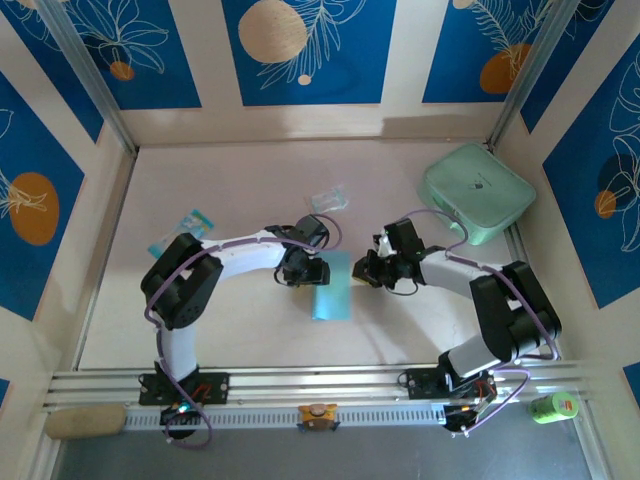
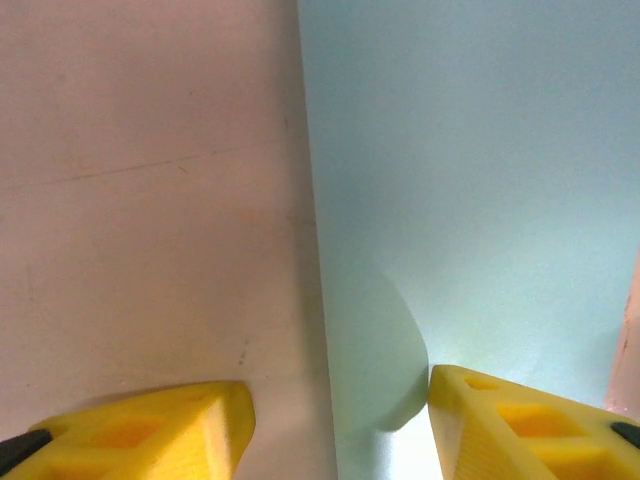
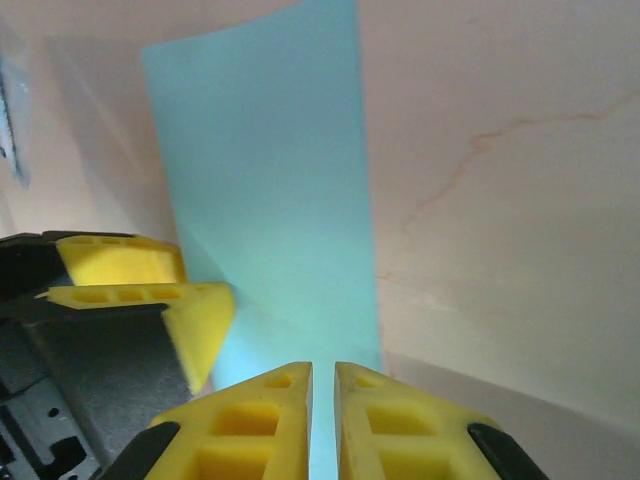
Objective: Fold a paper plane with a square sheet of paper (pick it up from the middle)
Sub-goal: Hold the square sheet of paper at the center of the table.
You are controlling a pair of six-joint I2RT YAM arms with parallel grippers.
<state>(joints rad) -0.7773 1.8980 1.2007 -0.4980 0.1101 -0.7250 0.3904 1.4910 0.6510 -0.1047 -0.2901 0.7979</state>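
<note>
Early fold step, I'd judge: the square sheet of paper (image 1: 332, 290) lies flat mid-table (image 1: 250, 330) as a narrow strip, prob. halved for the centre crease. The left gripper (image 1: 305, 272) is open, straddling one long edge, & the right gripper (image 1: 362, 270) has pads all but together w/ a thin slit over the other side; can't tell if it nips paper. Next prob. needs one side pinning while the other lifts a corner, w/ care as the wrists sit near each other; free table lies near & left, w/ the mint-green case (image 1: 478, 192), clear wrapper (image 1: 330, 198) & printed packet (image 1: 195, 222) apart.
</note>
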